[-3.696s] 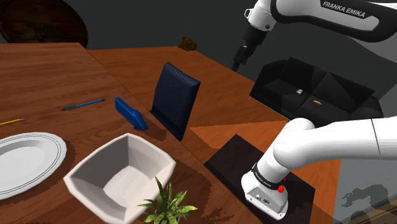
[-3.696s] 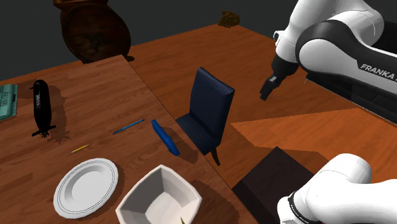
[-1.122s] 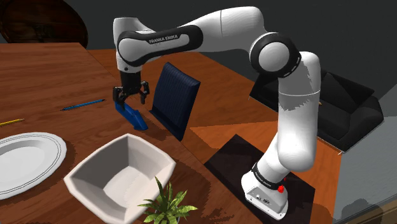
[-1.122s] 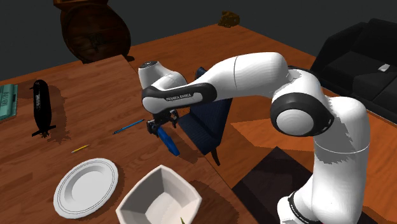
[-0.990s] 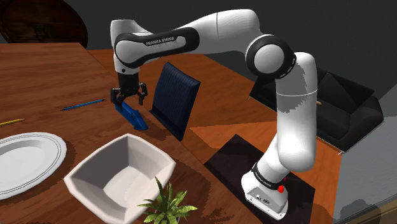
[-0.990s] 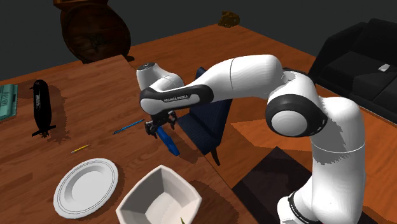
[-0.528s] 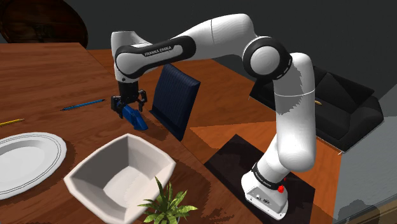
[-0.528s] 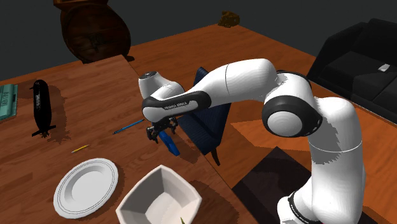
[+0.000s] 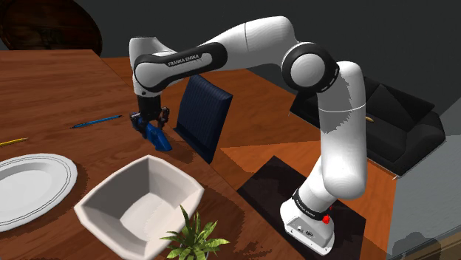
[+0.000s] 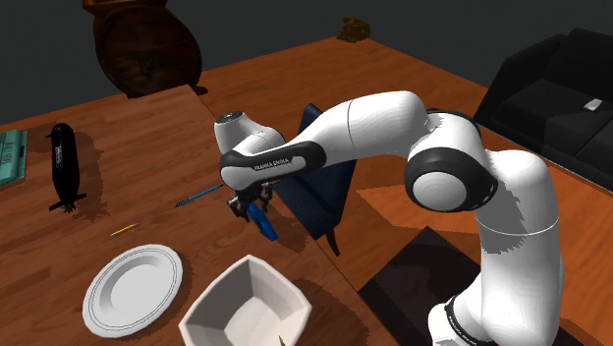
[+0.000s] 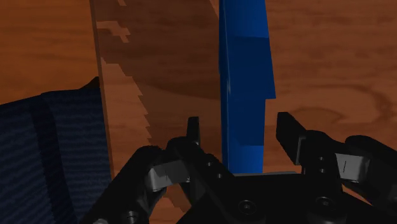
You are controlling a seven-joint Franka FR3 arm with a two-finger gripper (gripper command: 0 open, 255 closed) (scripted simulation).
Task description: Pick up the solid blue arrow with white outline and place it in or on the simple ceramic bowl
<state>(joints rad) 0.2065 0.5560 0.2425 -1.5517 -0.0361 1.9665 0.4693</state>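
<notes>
Where plant (image 9: pixel 193 238) stands nearest, we note white bowl (image 9: pixel 177 188), bare white interior; white plate (image 9: pixel 66 173) beside it. Beyond bowl, blue arrow (image 9: pixel 158 139) standing on its narrow edge on wood table (image 9: pixel 59 81), long axis along table edge, head end toward bowl. We read gripper (image 9: pixel 150 122) astride shaft, fingers (image 11: pixel 289 137) spread, gaps both sides. Dark blue chair (image 9: pixel 203 111) beside; black sofa (image 9: pixel 384 103) farthest.

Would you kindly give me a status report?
Tool open, straddling blue arrow, not touching. Arrow standing on its narrow edge on table. Dark blue chair close beside tool.
</notes>
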